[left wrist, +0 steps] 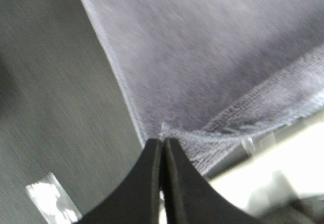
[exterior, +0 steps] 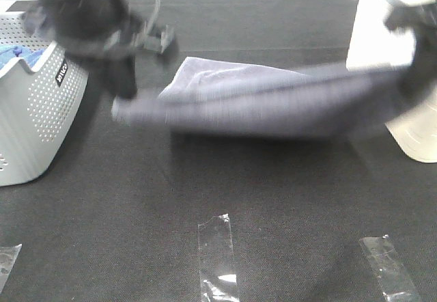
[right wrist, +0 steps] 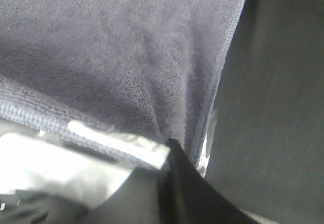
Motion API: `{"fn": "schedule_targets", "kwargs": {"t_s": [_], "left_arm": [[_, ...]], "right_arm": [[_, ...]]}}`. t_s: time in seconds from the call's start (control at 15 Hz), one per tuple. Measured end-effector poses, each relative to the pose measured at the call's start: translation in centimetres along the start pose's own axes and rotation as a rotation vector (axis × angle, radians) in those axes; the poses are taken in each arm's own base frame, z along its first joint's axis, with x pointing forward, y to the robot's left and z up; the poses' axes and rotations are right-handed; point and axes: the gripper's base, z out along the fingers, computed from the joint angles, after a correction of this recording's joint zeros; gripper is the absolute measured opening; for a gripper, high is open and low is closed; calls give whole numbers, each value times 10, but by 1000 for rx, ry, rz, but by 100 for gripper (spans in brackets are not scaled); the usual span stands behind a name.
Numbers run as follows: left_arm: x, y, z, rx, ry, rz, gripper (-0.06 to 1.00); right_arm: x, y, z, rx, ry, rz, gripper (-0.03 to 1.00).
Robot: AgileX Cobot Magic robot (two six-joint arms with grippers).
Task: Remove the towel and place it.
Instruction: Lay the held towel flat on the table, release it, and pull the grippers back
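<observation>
**Above the Table: Towel Suspended at Both Ends**

Between the laundry basket [exterior: 41,111] and the white container [exterior: 389,35], I observed the towel [exterior: 273,104] stretched across the black table [exterior: 136,234], with one end at each arm. The left gripper [left wrist: 163,142] was closed fully, its jaws pinching a hemmed corner. The right gripper [right wrist: 172,144] was likewise clamped tight on the hem at the opposite end. The middle of the cloth sagged with a fold behind it. I could not tell whether the lowest part touched the table.

Handling notes: I judged the towel soft, limp and light, with a terry pile that should resist slipping. It had no stiffness and would drape wherever unsupported. I rated the hemmed corners the best hold, since the doubled fabric gives the pads more to bite. A grip in mid-cloth would probably bunch it.
</observation>
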Motion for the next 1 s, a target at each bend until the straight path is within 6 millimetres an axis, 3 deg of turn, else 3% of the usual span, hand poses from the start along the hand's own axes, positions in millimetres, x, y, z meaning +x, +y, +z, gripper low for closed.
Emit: {"fn": "schedule_targets", "kwargs": {"t_s": [0.13, 0.47, 0.53, 0.8, 1.0], "left_arm": [[42, -27, 0, 16, 56, 17, 0], [111, -65, 10, 6, 160, 0, 0], [111, -65, 10, 6, 160, 0, 0], [153, -81, 22, 13, 242, -64, 0], [172, -75, 42, -6, 310, -134, 0]], "right_arm": [[42, 2, -1, -9, -2, 2, 0], [111, 11, 3, -85, -52, 27, 0], [111, 11, 3, -85, -52, 27, 0], [141, 15, 7, -134, -86, 74, 0], [153, 15, 25, -178, -25, 123, 0]]}}
